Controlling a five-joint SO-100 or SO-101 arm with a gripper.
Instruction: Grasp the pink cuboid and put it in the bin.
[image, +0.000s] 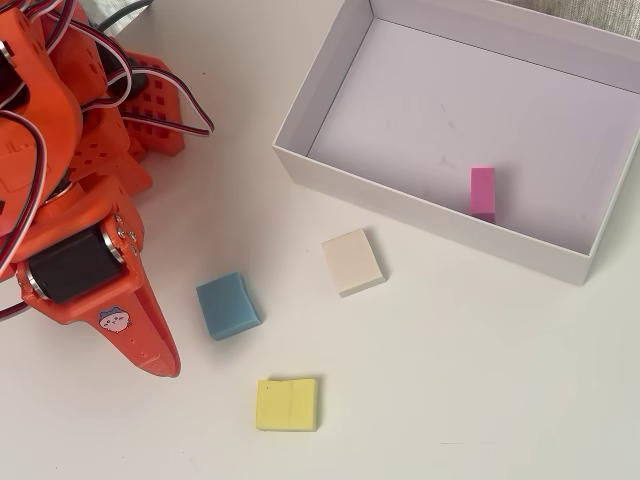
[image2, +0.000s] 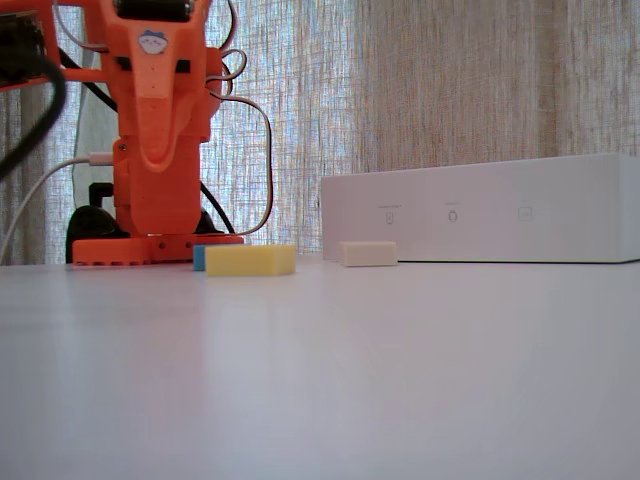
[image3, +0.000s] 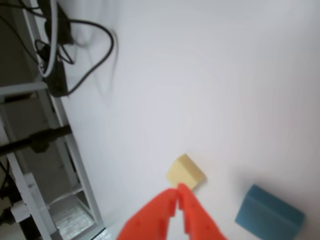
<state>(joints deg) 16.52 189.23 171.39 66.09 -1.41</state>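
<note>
Pink cuboid (image: 482, 190) on edge in bin (image: 330, 78)

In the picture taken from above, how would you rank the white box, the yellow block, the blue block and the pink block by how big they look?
1. White box, by far the largest.
2. Yellow block and blue block: they look about alike, so no ranking.
3. Pink block looks smallest; it seems to stand on edge inside the box.
</note>
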